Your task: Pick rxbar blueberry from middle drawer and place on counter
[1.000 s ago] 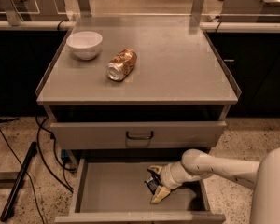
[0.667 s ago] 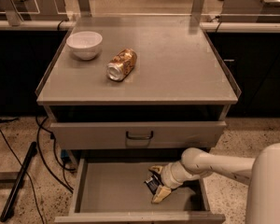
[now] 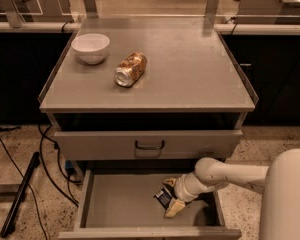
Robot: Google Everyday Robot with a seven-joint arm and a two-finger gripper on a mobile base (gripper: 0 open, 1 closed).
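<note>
We are looking down on the cabinet from the front. In the lower right of the frame, the gripper point(image 3: 172, 197) is sitting low inside the middle drawer point(image 3: 115, 206), which is standing pulled out, and its pale arm point(image 3: 232, 175) is stretching in from the right edge. The snack bar point(image 3: 162, 198), in its dark blue wrapper, is lying at an angle in the drawer's right half, right at the gripper. We cannot tell whether the gripper is clenching it or only sitting around it. Above, a drawer front point(image 3: 200, 143) with a dark handle is staying shut. The counter point(image 3: 190, 69) is filling the upper centre, carrying a white bowl point(image 3: 90, 47) at upper left and a can point(image 3: 130, 69) lying on its side near it, apart.
</note>
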